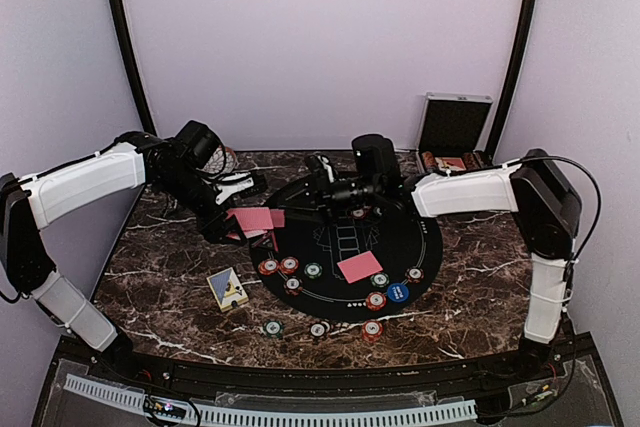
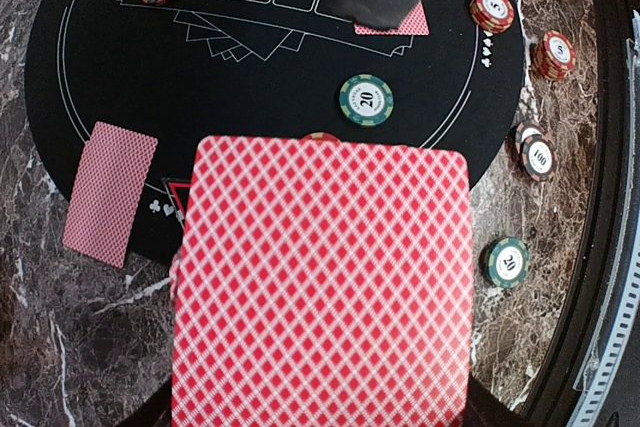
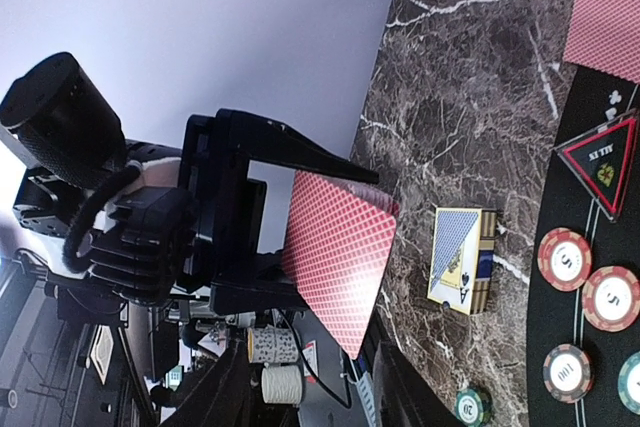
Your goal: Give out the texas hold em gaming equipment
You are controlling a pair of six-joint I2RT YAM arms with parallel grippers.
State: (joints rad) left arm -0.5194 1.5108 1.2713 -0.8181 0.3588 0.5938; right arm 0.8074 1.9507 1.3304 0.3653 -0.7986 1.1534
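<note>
The deck (image 2: 320, 287), red backs up, is clamped in the left claw (image 1: 240, 215). It is gripped by one short end, so its long axis runs straight out from that claw. The free short end points across the near rim of the mat (image 1: 420, 237), toward the right claw (image 1: 320, 187).

From the right claw, the deck lies dead ahead and a little low, near but apart, and nothing stands between them. Its wrist view shows the deck tilted, the free short end turned toward it and a corner hanging closest. That free end is what the next draw depends on, I'd judge. The right claw only has to travel along the deck's long axis to reach the top card, while the left claw holds the stack steady.

The right claw's prongs seem parted with nothing in them, though they show only as dark shapes at the bottom of its own view, so I would not swear to it. It hovers above the mat.

Below and beyond the left claw, another card (image 2: 110, 192) straddles the mat's edge, half on the bench (image 1: 180, 247). A green chip (image 2: 365, 99) sits just past the deck's free end.
</note>
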